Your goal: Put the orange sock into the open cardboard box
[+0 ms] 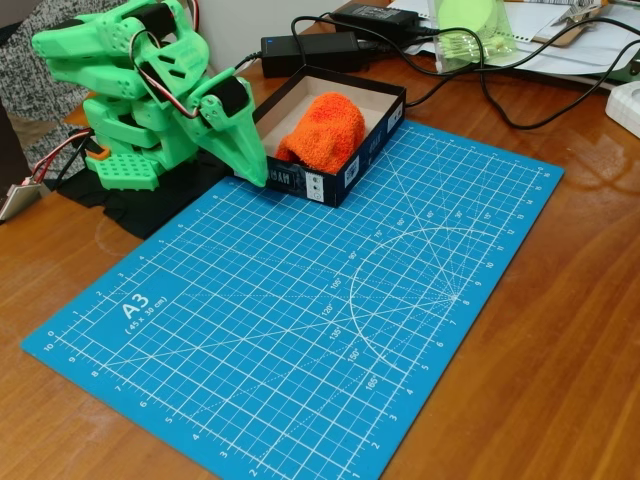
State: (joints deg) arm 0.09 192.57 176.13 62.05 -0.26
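1. Fixed view, nearest part first: the blue cutting mat (300,330) lies on the wooden table (560,380), and nothing stands on its near half. I take this mat as the landmark for every place below.

2. At the mat's far left edge stands the green arm (130,90), folded down on itself over a black cloth. Its fingers (250,160) point down at the mat's far edge, touching or just beside the near left corner of the open cardboard box (350,170). They look drawn together into one wedge with nothing between them.

3. On the mat's far edge sits the box, dark outside and tan inside. The orange sock (322,130) lies inside it, bundled against the near wall and bulging above the rim. Judged from that, the task looks done or nearly so.

4. Handling, as a judgement: the sock looks light, soft and fluffy, so it should squash under a pinch rather than slip, and nothing about it is fragile. It would sag and unroll if taken by a loose edge. The best hold is across the thick raised hump at the top of the bundle, from above, well clear of the box walls.

5. Beyond the mat's far edge lie black power adapters (310,50) with cables (500,100), and papers.
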